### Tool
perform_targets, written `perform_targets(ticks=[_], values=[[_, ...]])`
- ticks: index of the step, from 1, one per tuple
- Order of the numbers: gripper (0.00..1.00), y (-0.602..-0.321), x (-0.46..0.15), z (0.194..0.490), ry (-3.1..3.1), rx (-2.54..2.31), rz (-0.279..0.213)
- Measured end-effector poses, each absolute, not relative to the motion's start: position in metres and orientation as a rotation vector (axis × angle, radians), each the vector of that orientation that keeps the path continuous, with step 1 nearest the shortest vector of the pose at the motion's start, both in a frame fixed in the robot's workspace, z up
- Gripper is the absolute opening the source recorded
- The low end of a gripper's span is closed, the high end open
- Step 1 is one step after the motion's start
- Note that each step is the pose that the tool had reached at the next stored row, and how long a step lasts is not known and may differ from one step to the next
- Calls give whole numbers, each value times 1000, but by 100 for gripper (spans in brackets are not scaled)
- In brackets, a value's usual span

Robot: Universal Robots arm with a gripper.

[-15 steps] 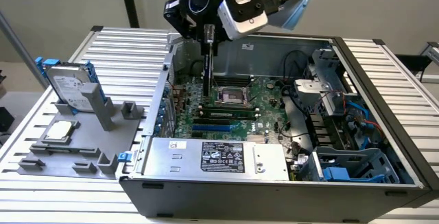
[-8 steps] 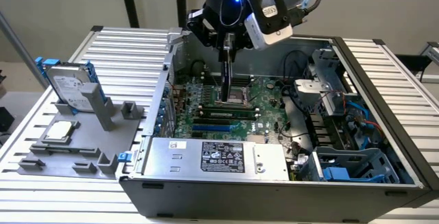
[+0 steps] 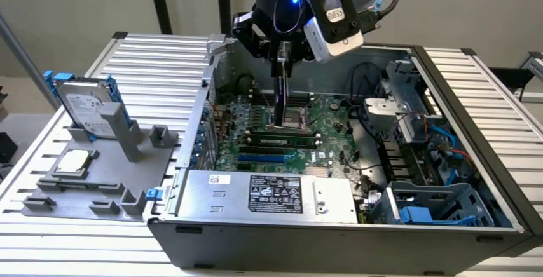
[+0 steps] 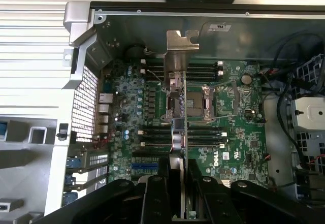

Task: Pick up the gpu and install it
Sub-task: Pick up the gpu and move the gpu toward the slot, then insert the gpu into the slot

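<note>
Where the scene lies closest to the exterior camera, the front wall of the open computer case (image 3: 339, 242) runs along the six o'clock edge, with the labelled power supply (image 3: 263, 191) lying just behind it. At about nine o'clock from the case, on the slatted worktop (image 3: 161, 58), sits a grey fixture (image 3: 114, 178). It carries a small square CPU chip (image 3: 73, 161) and, farther back toward ten o'clock, a silver hard drive (image 3: 83, 107) with blue rails, standing on edge.

Deeper inside the case lies the green motherboard (image 3: 327, 115): first a blue slot (image 3: 267, 158), then the memory sticks (image 3: 280, 140), then the CPU socket (image 3: 299, 110). The gpu (image 3: 281, 96) hangs upright and edge-on over that socket area, straight down at six o'clock from the gripper (image 3: 283, 58), which is clamped on the card's top end. Whether the card's lower end touches the board I cannot tell.

In the wrist view the gripper (image 4: 181, 198) has its two black fingers (image 4: 157, 198) pressed against either face of the gpu (image 4: 176, 71). The card runs away from them as a thin line over the motherboard (image 4: 238, 132), with its silver bracket (image 4: 180, 40) at the end away from the fingers.
</note>
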State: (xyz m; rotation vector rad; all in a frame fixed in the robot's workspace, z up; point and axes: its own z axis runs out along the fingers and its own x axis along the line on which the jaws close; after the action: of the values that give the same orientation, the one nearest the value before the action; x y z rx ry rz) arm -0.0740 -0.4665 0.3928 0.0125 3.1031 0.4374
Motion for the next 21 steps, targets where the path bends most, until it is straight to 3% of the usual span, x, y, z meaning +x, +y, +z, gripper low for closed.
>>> perform_targets(ticks=[21], values=[[26,-466,-73,392,3113,-137,439]])
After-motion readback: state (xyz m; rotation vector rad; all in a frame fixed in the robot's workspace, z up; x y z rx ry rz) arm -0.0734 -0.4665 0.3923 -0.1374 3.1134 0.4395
